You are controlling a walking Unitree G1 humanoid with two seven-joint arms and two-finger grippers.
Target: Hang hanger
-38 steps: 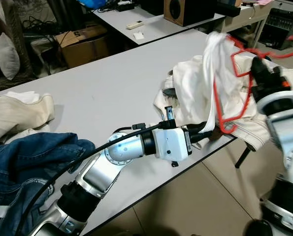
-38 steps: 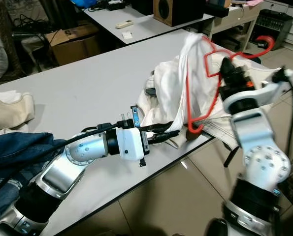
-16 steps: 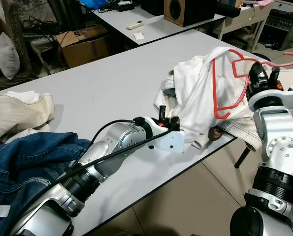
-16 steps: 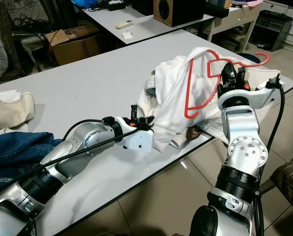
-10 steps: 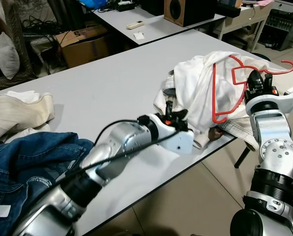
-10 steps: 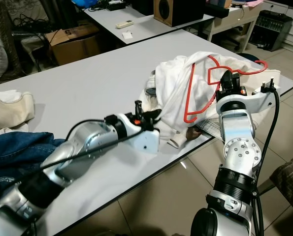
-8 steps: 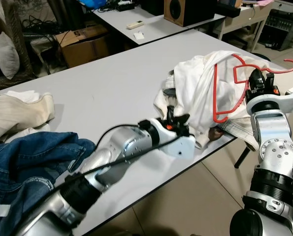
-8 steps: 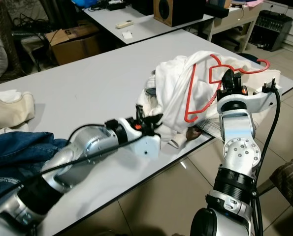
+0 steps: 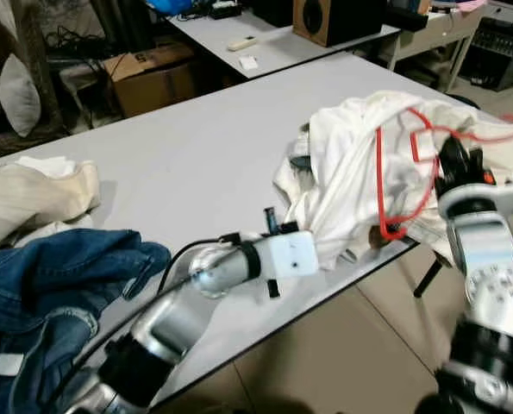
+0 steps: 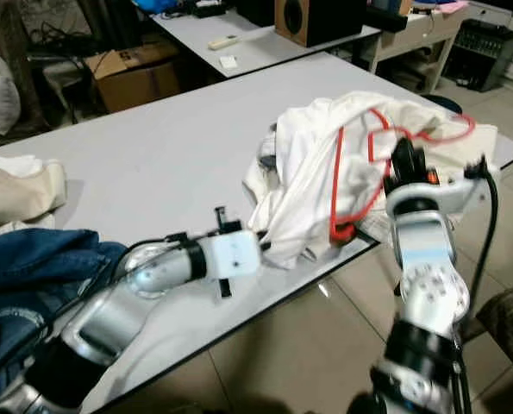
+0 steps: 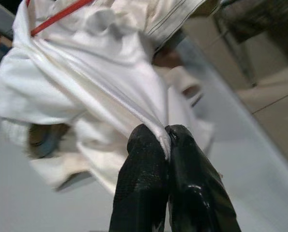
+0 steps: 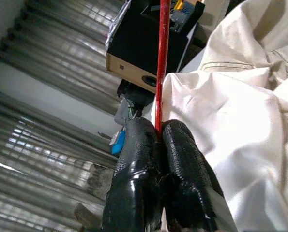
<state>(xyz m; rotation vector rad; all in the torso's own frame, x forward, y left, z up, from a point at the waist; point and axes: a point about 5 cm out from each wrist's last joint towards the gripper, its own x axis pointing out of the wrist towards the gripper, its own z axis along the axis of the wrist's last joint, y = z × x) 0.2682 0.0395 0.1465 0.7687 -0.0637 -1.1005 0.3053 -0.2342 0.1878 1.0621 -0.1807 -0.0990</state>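
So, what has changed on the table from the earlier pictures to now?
The right gripper has lowered the red hanger, so the white shirt, lifted high before, has sunk onto the pile at the table edge. The left gripper turned and pulled back slightly, now pinching a shirt fold. Both grippers stay shut on their holds; the jeans and the beige cloth lie as before.

I find no legible text, label or number. The cardboard box (image 9: 157, 73) bears marks too blurred to read.
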